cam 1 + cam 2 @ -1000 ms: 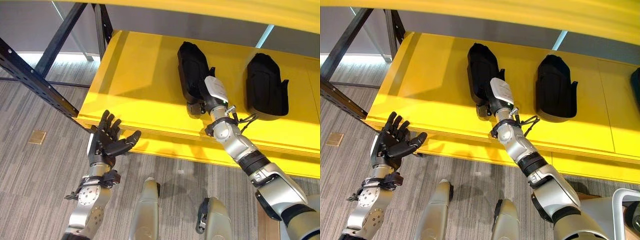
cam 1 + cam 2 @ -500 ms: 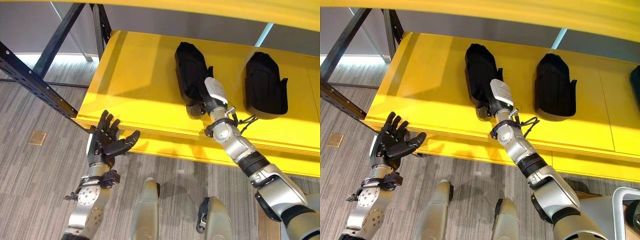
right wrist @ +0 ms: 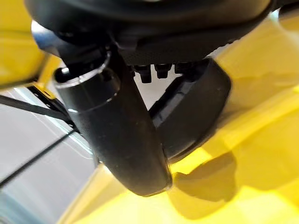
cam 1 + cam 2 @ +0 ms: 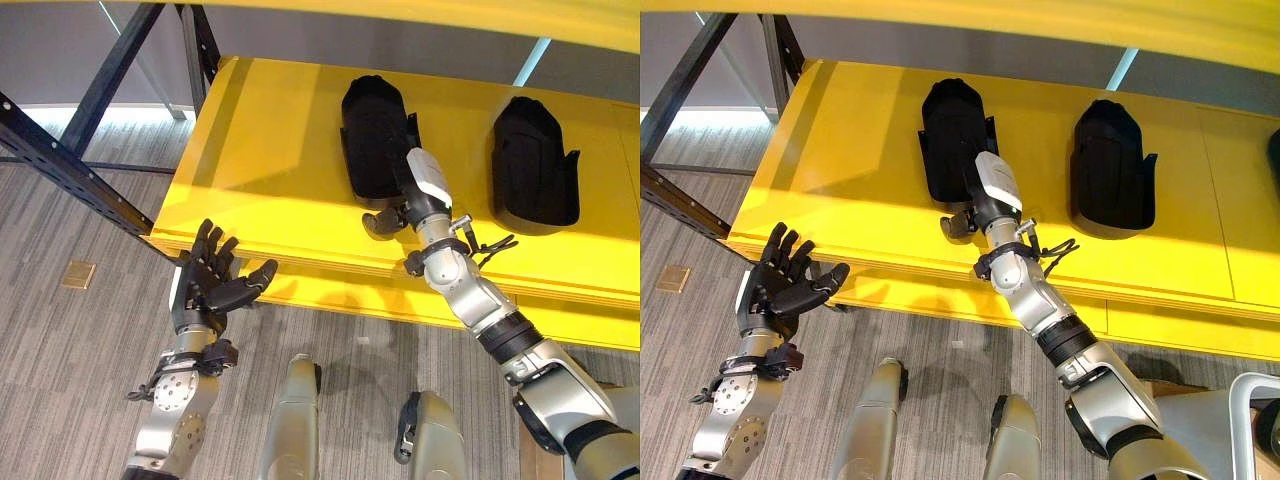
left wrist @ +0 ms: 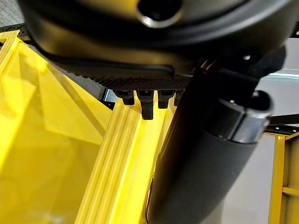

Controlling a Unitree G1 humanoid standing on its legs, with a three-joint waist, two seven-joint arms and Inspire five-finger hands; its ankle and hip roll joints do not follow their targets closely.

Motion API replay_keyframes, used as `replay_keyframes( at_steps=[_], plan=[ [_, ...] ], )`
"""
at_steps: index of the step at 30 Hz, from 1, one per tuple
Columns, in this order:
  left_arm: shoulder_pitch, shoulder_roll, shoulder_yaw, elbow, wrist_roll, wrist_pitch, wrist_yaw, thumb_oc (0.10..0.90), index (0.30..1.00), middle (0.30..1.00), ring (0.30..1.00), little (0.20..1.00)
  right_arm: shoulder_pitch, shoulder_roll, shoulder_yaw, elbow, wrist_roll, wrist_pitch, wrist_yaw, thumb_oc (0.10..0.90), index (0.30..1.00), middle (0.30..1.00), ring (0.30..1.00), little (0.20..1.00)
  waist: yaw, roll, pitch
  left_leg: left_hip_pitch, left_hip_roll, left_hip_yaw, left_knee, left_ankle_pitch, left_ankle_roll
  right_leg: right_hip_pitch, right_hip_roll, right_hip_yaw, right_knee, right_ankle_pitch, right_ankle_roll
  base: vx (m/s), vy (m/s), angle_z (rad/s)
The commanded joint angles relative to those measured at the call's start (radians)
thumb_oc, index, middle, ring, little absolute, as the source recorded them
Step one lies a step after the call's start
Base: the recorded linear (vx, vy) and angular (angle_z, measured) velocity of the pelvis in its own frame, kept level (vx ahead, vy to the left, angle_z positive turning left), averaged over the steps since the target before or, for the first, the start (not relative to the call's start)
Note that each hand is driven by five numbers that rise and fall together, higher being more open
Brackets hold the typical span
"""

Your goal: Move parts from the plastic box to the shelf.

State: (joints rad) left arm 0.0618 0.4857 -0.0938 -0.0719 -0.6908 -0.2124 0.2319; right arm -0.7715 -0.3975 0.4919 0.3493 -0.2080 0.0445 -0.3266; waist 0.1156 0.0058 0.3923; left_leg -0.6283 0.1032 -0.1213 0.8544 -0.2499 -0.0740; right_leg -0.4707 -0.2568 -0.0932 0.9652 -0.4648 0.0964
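A grey wood-pattern floor (image 4: pixel 60 370) runs under a yellow shelf (image 4: pixel 270 170) carried by a dark steel frame (image 4: pixel 70 170). Two black parts lie flat on the shelf, well apart: the left part (image 4: pixel 372 135) and the right part (image 4: pixel 535 165).

The right hand (image 4: pixel 385 218) reaches over the shelf's front edge to the near end of the left part. In the eye views its thumb sticks out to the side just above the yellow surface. In the right wrist view the thumb and the short row of fingers (image 3: pixel 154 71) show straight, with the part's rounded end past them; they seem to be just off the part rather than gripping it, though contact is hard to judge.

The left hand (image 4: pixel 208 285) is held up below the shelf's front edge, palm open, fingers spread and holding nothing.
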Motion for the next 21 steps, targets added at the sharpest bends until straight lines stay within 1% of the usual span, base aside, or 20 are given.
replay_keyframes(
  at_steps=[1,2,3,12,21],
  plan=[
    [0.018,-0.016,-0.034,-0.037,0.033,0.003,0.004,0.9,1.0,1.0,1.0,1.0,-0.04,0.024,-0.094,-0.183,0.047,-0.114,-0.021,0.9,1.0,1.0,1.0,1.0,-0.008,0.0,-0.034,0.022,0.054,-0.015,-0.002,-0.045,0.043,0.075,0.028,-0.025,-0.033,-0.039,-0.096,0.0,0.0,0.0],
    [0.021,-0.017,-0.031,-0.037,0.031,0.005,0.007,0.9,1.0,1.0,1.0,1.0,-0.032,0.021,-0.105,-0.217,0.061,-0.12,-0.021,0.9,1.0,1.0,1.0,1.0,-0.01,-0.002,-0.033,0.023,0.055,-0.013,-0.005,-0.044,0.043,0.075,0.029,-0.024,-0.035,-0.039,-0.095,0.0,0.0,0.0],
    [0.021,-0.017,-0.034,-0.039,0.031,0.005,0.009,0.9,1.0,1.0,1.0,1.0,-0.033,0.026,-0.097,-0.212,0.055,-0.122,-0.02,0.9,1.0,1.0,1.0,1.0,-0.009,-0.002,-0.033,0.023,0.054,-0.014,-0.007,-0.043,0.042,0.075,0.029,-0.025,-0.035,-0.039,-0.096,0.0,0.0,0.0],
    [0.033,-0.015,-0.026,-0.041,0.033,0.013,0.023,0.9,1.0,1.0,1.0,1.0,-0.004,0.027,-0.135,-0.359,0.106,-0.159,-0.044,0.9,1.0,1.0,1.0,1.0,-0.022,-0.008,-0.034,0.026,0.062,-0.01,-0.019,-0.037,0.04,0.073,0.034,-0.025,-0.041,-0.038,-0.097,0.0,0.0,0.0],
    [0.031,-0.011,-0.027,-0.045,0.033,0.01,0.032,0.9,1.0,1.0,1.0,1.0,-0.028,0.003,-0.168,-0.425,0.08,-0.171,-0.085,0.9,1.0,1.0,1.0,1.0,-0.031,-0.012,-0.038,0.028,0.065,-0.007,-0.03,-0.032,0.037,0.071,0.038,-0.025,-0.049,-0.034,-0.096,0.0,0.0,0.0]
  ],
)
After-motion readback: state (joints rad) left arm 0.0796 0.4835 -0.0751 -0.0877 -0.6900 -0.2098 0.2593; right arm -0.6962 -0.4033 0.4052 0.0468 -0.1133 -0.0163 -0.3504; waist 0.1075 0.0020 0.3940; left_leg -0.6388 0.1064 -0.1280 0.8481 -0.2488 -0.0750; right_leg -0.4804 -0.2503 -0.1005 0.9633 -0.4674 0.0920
